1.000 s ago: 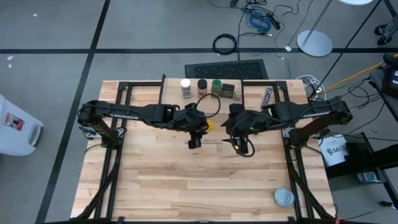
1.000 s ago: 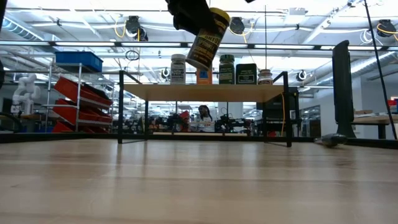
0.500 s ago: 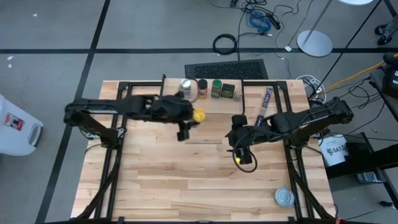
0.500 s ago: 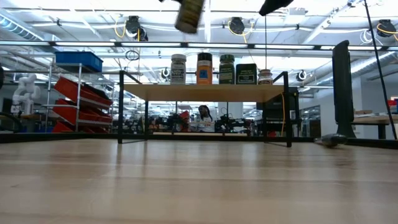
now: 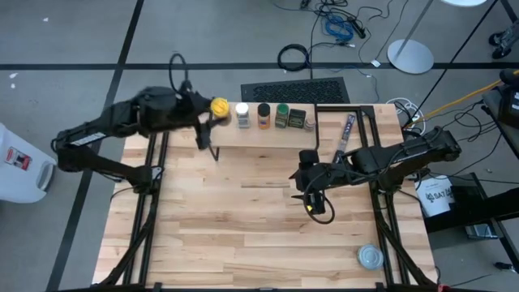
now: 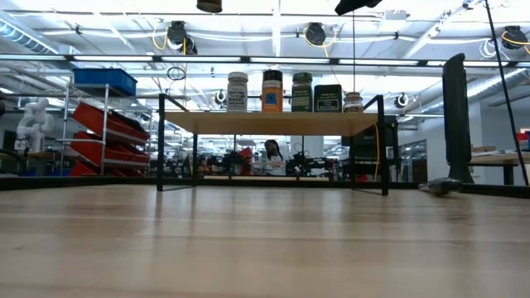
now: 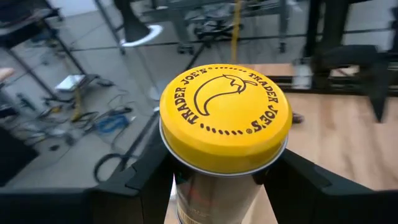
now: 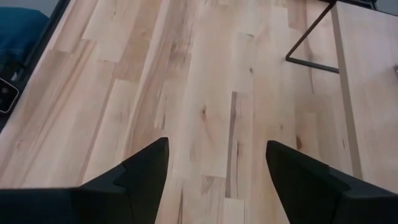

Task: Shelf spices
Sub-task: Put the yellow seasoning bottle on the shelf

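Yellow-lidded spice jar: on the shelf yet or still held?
Still held. The left end effector is shut on the yellow-lidded spice jar; the high view shows it above the light wooden shelf's left end.

Left gripper [image 5: 212, 109] swung from mid-worktop back to the shelf [image 5: 232, 123] left end, carrying the yellow-lidded jar [image 5: 219, 106], now beside the white-lidded jar [image 5: 242, 113]. Right gripper [image 5: 312, 191] stayed right of centre, jaws apart over bare worktop [image 5: 243, 235].
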